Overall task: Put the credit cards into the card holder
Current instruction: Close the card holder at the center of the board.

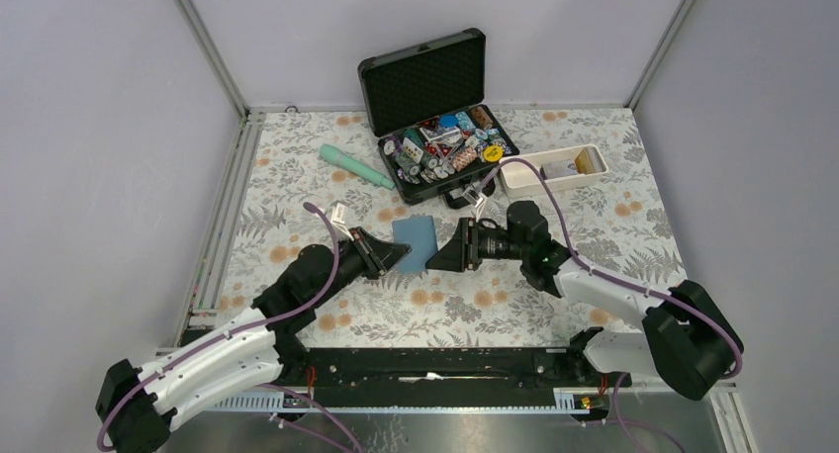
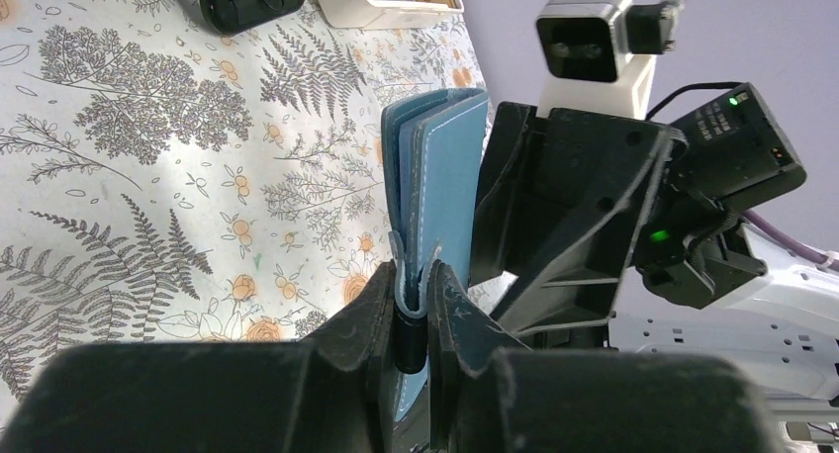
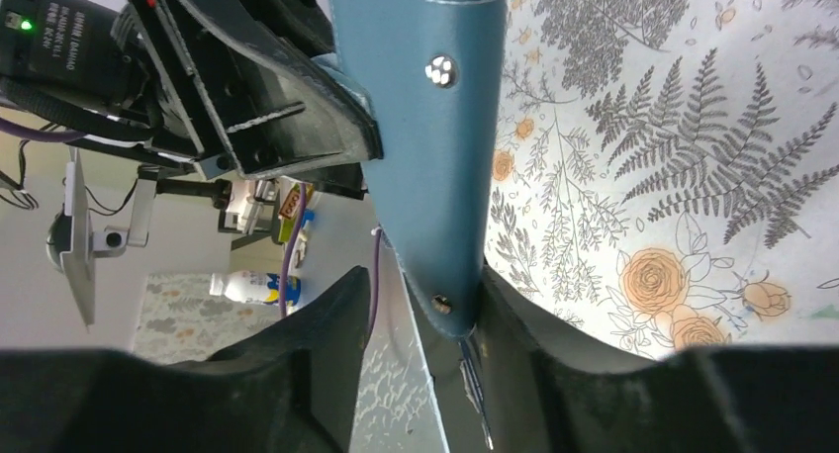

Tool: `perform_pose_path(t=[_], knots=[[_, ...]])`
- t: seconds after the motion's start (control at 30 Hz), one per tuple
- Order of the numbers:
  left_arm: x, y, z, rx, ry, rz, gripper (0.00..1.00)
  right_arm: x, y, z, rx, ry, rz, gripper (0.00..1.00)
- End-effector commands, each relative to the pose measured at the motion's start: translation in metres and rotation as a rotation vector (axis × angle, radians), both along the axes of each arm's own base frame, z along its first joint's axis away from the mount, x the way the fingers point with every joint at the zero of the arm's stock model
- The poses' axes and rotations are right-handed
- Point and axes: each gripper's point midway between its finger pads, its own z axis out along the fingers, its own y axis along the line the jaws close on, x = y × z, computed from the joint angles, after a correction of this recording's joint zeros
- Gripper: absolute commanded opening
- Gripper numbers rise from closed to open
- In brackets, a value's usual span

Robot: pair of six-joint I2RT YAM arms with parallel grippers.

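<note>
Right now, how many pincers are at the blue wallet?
2. The left pincer is clamped shut on one edge of the wallet; the right pincer stands open around the opposite edge. None seem hidden.

Top view bright and even, diffuse light from above. The table [image 1: 297,191] print is sharp edge to edge, with only faint soft shadows beneath the left arm [image 1: 297,280] and right arm [image 1: 604,290] and no hard glare. Frame posts [image 1: 206,47] splay slightly toward the corners, wide-angle. Left wrist view: left end effector [image 2: 414,300] at the bottom is dark, underexposed and soft-focus; card holder [image 2: 445,176] well lit, stitching crisp; table print sharp; wall [image 2: 782,28] washed pale. Right wrist view: right end effector [image 3: 420,285] near-black, blurred, no surface detail. Card holder face evenly lit, stud [image 3: 441,70] catching tiny specular highlights. Floral print crisp at right, left background hazy and dimmer.
</note>
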Motion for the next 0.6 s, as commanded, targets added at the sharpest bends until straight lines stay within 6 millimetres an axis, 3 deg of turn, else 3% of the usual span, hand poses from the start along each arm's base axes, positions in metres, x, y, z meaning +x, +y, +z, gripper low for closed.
perform_pose_path(t=[0.0,0.1,0.33,0.47,0.53,0.57], knots=[[0.004,-0.004,0.04,-0.08,-0.072,-0.002,0.0,-0.006,0.013,0.026,0.092,-0.064,0.08,0.42],[0.004,-0.003,0.04,-0.078,-0.076,0.0,0.0,-0.004,0.013,0.023,0.073,-0.075,0.07,0.32],[0.006,-0.008,0.036,-0.077,-0.066,-0.011,0.0,0.001,0.019,0.028,0.119,-0.087,0.071,0.29],[0.006,-0.015,0.034,-0.052,-0.055,-0.036,0.01,0.009,0.02,0.031,0.101,-0.108,0.042,0.03],[0.007,-0.014,0.034,-0.027,-0.057,-0.033,0.24,0.016,0.017,0.029,0.065,-0.142,0.002,0.0],[0.009,-0.011,0.034,-0.018,-0.058,-0.019,0.41,0.02,0.014,0.027,0.042,-0.164,-0.021,0.0]])
